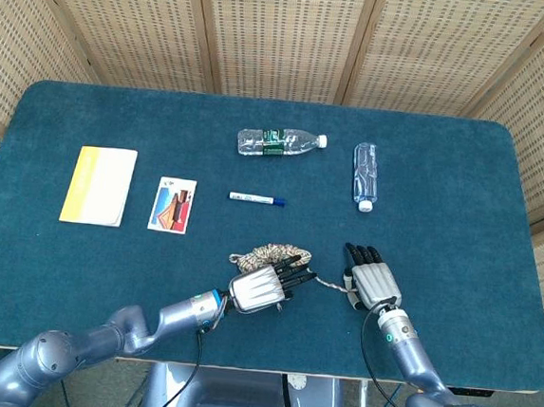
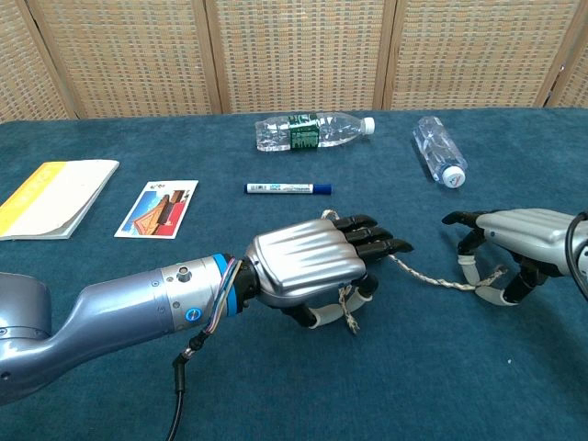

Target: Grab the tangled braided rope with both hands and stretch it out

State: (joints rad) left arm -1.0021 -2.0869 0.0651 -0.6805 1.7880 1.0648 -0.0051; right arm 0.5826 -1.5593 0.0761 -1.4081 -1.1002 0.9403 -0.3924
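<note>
Near the front edge of the blue table (image 1: 463, 201), the braided rope (image 2: 432, 278) is stretched between two palm-down hands. It is gripped by the curled left hand (image 2: 308, 262) and pinched under the right hand (image 2: 519, 237).

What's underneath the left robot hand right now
Under the left robot hand is the tangled braided rope. A short strand hangs below its palm, and one length runs to the right robot hand. The hand covers how the rope sits in its fingers.
</note>
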